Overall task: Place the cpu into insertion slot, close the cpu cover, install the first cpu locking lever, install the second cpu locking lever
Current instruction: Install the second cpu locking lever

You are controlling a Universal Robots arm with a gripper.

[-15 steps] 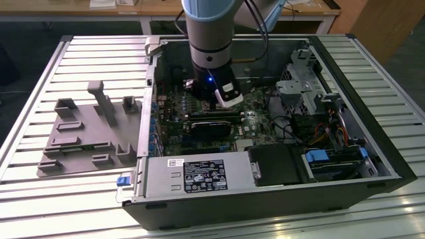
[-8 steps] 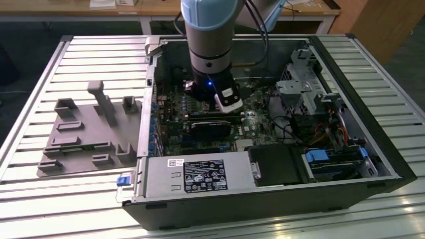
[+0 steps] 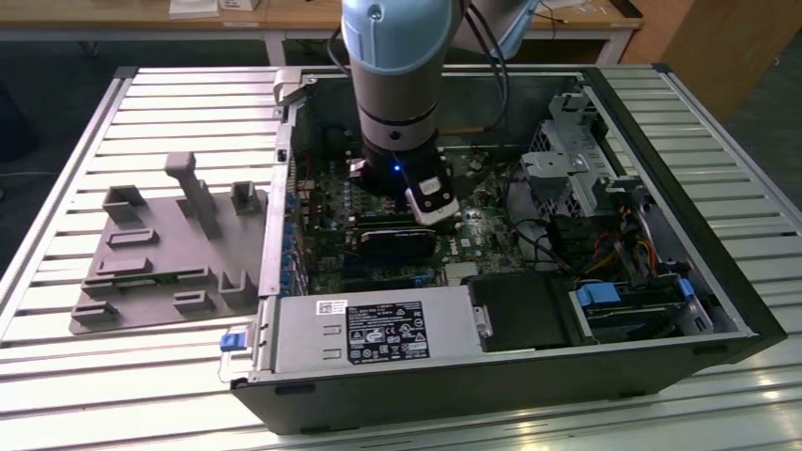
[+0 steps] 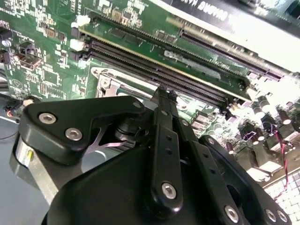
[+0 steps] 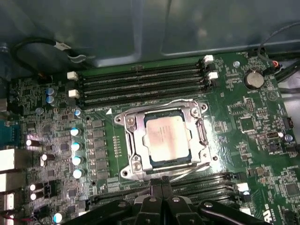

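One gripper [image 5: 161, 187], its jaws pressed together and holding nothing we can see, hangs just beside the cpu cover [image 5: 132, 140], folded flat over the seated cpu [image 5: 167, 138].

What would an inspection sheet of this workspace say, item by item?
Surface: slatted metal table carrying an open computer case.
Job's things: cpu sits in the insertion slot; cpu cover lies closed around it, its window showing the chip.
Clutter: grey fixture tray beside the case, at the exterior view's left.
Grippers: gripper shut, holding nothing, close to the socket's edge.
Cables: bundled wires inside the case, at the exterior view's right.
Surroundings: wooden desks behind the table.
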